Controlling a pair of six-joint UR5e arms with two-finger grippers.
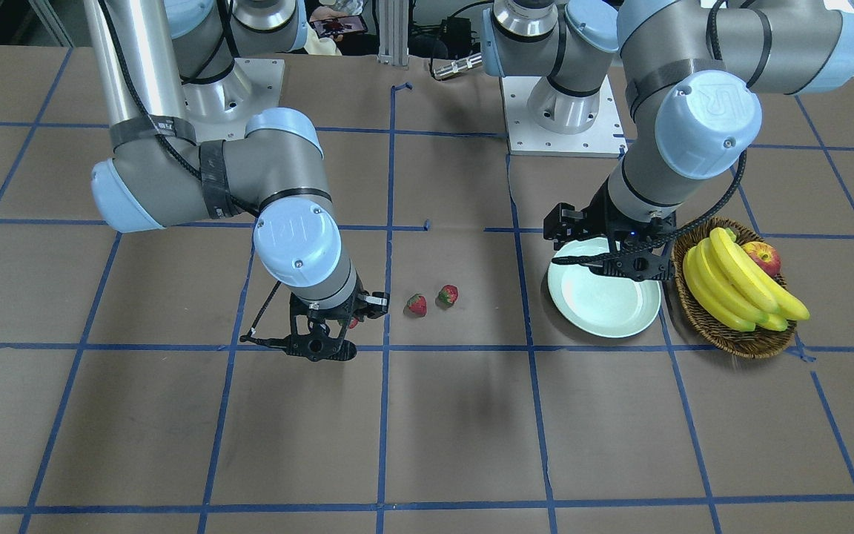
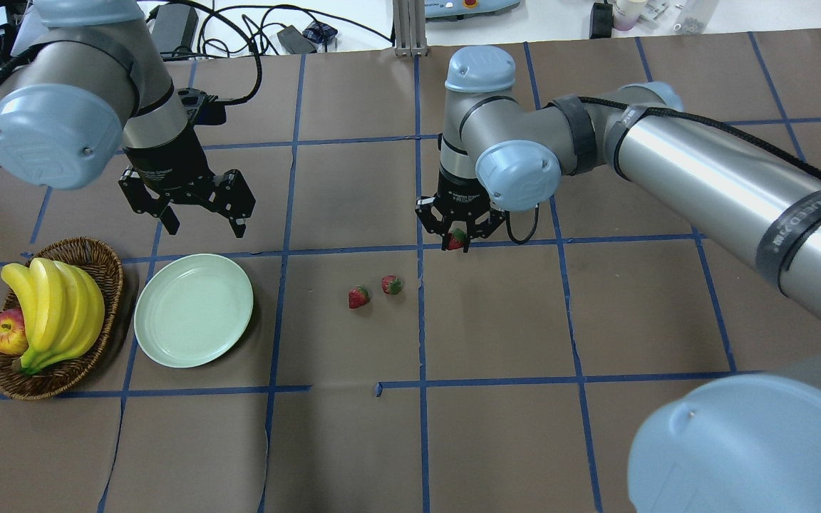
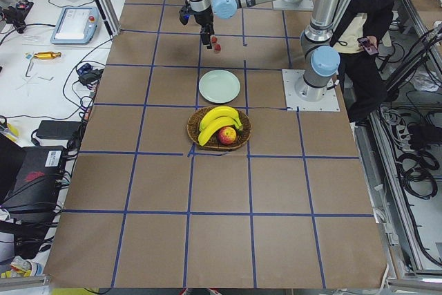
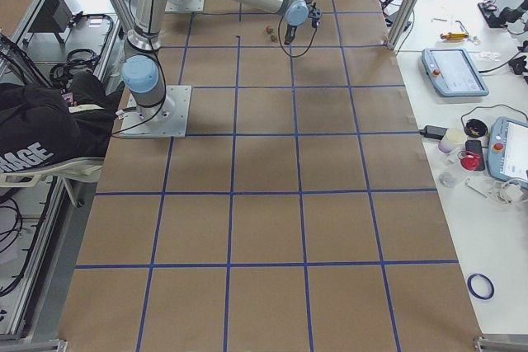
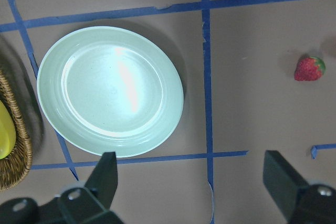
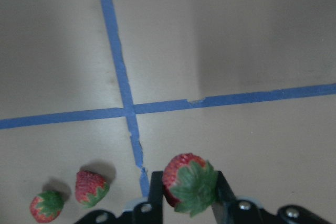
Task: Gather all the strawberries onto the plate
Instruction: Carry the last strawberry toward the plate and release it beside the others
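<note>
My right gripper [image 2: 457,239] is shut on a strawberry [image 6: 188,181] and holds it above the table; the berry shows red between the fingers in the overhead view [image 2: 456,241]. Two more strawberries [image 2: 358,297] [image 2: 391,285] lie on the brown table left of it, also seen from the front [image 1: 416,304] [image 1: 448,294]. The pale mint-green plate [image 2: 193,310] lies empty further left. My left gripper [image 2: 200,217] is open and empty, hovering behind the plate; its wrist view shows the plate [image 5: 110,90] and one strawberry [image 5: 309,68].
A brown wicker basket [image 2: 100,271] with bananas [image 2: 54,303] and an apple [image 2: 6,333] stands just left of the plate. Blue tape lines grid the brown table.
</note>
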